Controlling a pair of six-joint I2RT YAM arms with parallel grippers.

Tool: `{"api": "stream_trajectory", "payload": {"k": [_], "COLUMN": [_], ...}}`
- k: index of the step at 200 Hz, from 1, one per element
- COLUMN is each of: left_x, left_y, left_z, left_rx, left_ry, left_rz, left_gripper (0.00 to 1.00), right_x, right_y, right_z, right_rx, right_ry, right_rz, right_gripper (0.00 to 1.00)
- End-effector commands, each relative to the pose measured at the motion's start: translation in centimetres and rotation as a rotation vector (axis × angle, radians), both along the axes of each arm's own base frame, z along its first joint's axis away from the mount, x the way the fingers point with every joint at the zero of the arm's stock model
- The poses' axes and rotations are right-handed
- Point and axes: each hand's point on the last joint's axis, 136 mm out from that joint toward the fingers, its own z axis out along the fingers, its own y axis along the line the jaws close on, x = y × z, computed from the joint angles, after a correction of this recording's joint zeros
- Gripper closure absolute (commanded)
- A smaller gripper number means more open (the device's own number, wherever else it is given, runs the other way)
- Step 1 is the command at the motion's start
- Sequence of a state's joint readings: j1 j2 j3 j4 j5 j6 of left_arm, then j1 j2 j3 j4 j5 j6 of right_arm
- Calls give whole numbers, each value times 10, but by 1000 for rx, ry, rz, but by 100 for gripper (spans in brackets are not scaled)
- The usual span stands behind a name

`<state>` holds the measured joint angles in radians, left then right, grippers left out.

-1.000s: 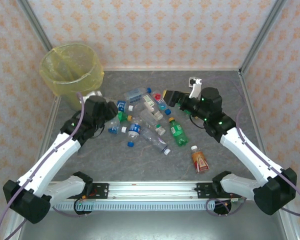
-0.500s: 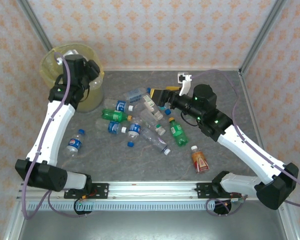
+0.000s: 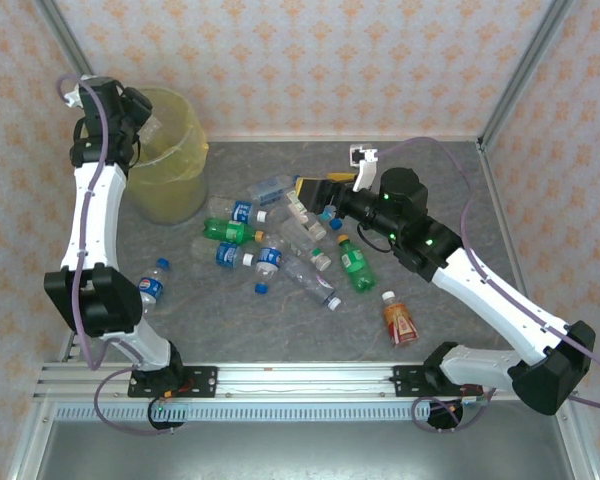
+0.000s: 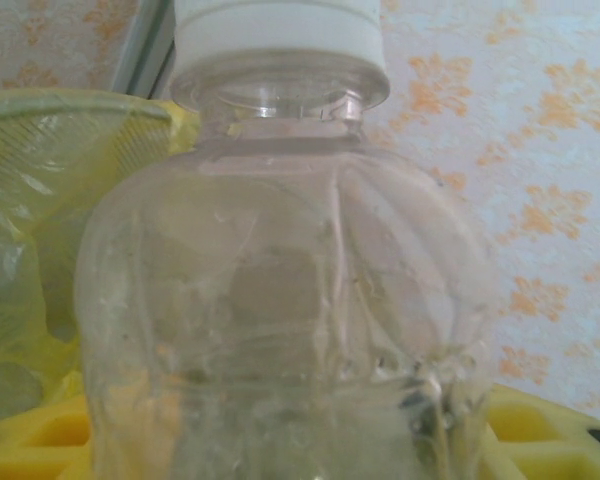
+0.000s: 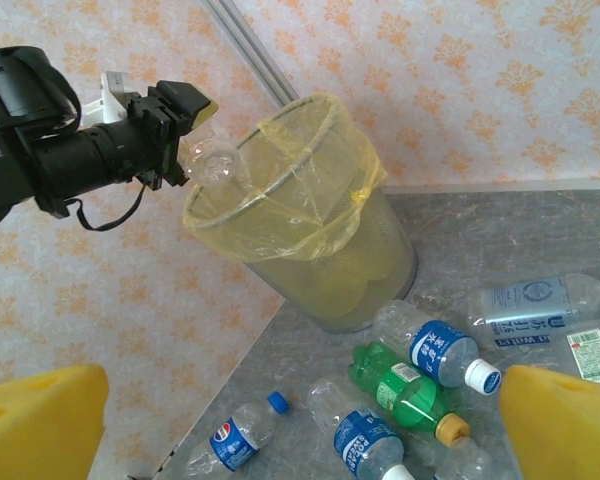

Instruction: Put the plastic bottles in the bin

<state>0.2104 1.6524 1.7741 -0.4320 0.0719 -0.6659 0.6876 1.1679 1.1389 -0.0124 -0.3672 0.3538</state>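
My left gripper [image 3: 138, 108] is raised over the near-left rim of the bin [image 3: 176, 180], shut on a clear plastic bottle [image 4: 280, 300] with a white cap. The right wrist view shows that bottle [image 5: 217, 165] hanging at the yellow-lined bin's [image 5: 310, 240] rim. Several plastic bottles lie on the table: green ones with yellow caps [image 3: 356, 266], clear ones with blue labels [image 3: 268, 260], a Pepsi one [image 3: 150, 286] apart at the left, and an orange-red one [image 3: 400, 322]. My right gripper [image 3: 315, 190] hovers open over the pile's far right side, nothing between its yellow fingers [image 5: 565, 425].
The grey table is walled by patterned panels with metal corner posts [image 3: 520, 70]. The bin stands in the far left corner. Bare tabletop lies in front of the pile and along the right side [image 3: 450, 190].
My left arm has lifted from the pile up to the bin's rim, carrying the clear bottle. A Pepsi bottle now lies alone at the left. The right gripper shifted slightly left.
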Motion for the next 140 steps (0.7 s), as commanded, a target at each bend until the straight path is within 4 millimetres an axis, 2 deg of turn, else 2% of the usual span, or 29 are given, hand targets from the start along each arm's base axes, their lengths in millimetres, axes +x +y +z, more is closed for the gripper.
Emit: {"api": "stream_trajectory", "payload": {"k": [1,49,69,77,83,92,96,116,140], "left_x": [8,13,10,9,6,3,2,-9,-30], "left_y": [8,12,10,9,8,9,8,9,9], "left_z": [20,11,13,14,16,18,18,21,21], "left_rx": [-25,-25,-19,-11,-7,2,5,22,51], "left_ry": [-52,-27,-22,-21,-19,-17,-14,-12,5], "left_rz": [-2,-5,-17,-23,-26,-26,-26,-17,3], "left_gripper": [43,41,24,9,1,1,1,1,1], "right_x": [0,1,2,1,1,0,4,4,3], "right_y": [-3,-2,0,0,1,1,5,8,10], "right_z": [15,13,15,16,17,19,11,9,4], "right_rx": [2,-11,-10,-8,-7,-3,-16,-14,-15], "right_ry": [-39,-43,-45,-49,-49,-52,-35,-27,-14], "right_rz": [-18,-19,-12,-8,-6,-1,3,12,27], "right_gripper": [0,0,0,0,0,0,0,0,0]}}
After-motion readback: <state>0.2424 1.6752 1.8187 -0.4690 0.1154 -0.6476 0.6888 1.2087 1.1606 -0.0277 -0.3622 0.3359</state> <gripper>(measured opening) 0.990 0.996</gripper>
